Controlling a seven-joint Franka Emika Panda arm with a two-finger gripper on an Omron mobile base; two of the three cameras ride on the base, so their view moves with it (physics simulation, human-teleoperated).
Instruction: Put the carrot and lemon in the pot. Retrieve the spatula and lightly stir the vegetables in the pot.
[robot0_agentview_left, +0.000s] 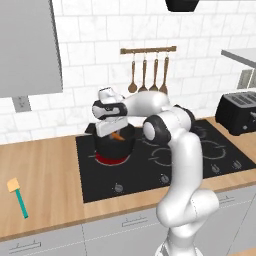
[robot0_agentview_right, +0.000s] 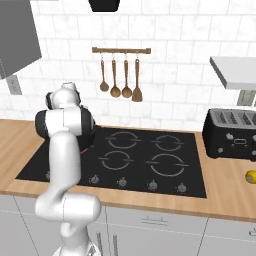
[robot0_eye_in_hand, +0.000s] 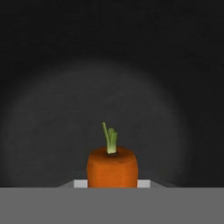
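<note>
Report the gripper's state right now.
Gripper: jaws shut on the small tapered bright-orange carrot, held over the round black cooking pot.

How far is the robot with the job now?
Nothing looks finished yet. In hand: the gripper holds the carrot over the open pot, not released. Left: the lemon lies on the counter in front of the toaster, and the spatula lies untouched left of the stove.
</note>
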